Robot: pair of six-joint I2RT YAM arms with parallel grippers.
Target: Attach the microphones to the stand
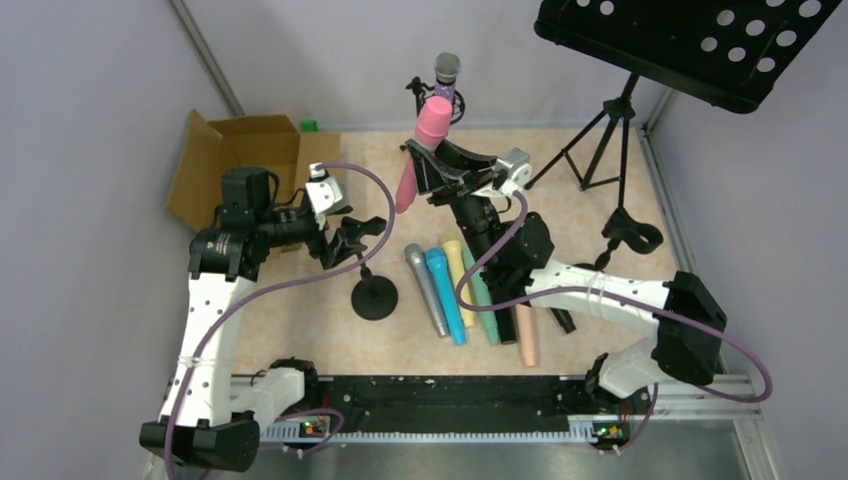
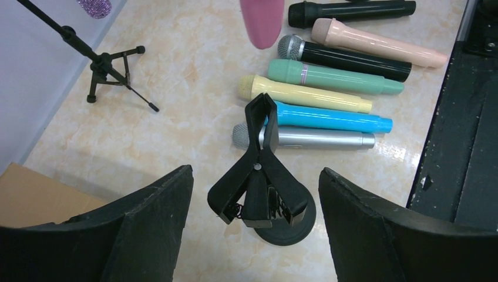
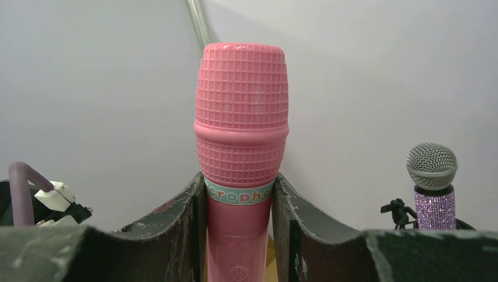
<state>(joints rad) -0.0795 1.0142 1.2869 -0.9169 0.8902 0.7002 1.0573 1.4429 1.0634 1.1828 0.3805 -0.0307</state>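
The clip stand (image 1: 375,296), with the right gripper (image 3: 238,179) clamped on a pink microphone (image 3: 242,111) held upright beyond it.
The left gripper (image 2: 255,170) hangs above the stand, jaws wide apart, empty. The microphone looks light, rigid and smooth, likely slippery: grip mid-handle, leaving the tail free for the clip.

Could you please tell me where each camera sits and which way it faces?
Top external: above and behind the bases, looking down at the table; both arms show.
Left wrist: on the left arm, looking down at the clip stand and the row of microphones; the left hand frames the bottom.
Right wrist: facing the back wall; the right hand grips the pink microphone.
Shared: the pink microphone appears in all three.
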